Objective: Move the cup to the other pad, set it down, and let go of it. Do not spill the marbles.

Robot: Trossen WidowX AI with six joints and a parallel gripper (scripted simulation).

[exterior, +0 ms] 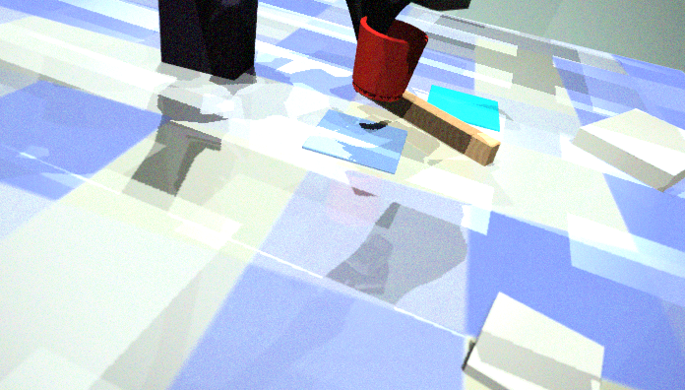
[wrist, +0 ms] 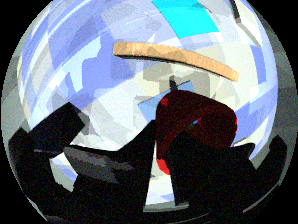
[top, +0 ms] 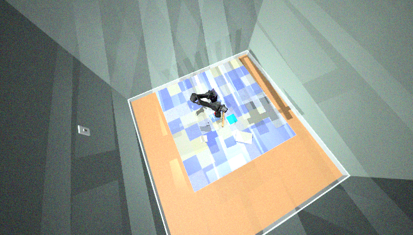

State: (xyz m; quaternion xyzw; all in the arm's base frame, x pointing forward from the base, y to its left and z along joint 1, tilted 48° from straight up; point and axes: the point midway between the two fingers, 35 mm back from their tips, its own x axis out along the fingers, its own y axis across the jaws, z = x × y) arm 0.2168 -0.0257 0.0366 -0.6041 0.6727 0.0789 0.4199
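I have the gripper clenched on the rim of the one red cup, a smooth, matte, tapered cylinder, slightly tilted. On the exterior view it hangs off the patchwork table, above the near end of the wooden bar and up at about one o'clock from the pale blue pad, not touching it. On the wrist view I look into the cup's dark mouth and catch only a tiny speck inside; I cannot tell whether marbles are in there or how many.

I count two flat square pads: the pale blue one and a bright cyan pad, which lies just past the bar, at three o'clock from the cup. One long wood-grain bar of square section lies between the pads. Two pale slab-like blocks show, one at the right edge and one at five o'clock. The dark boxy arm base stands at ten o'clock.
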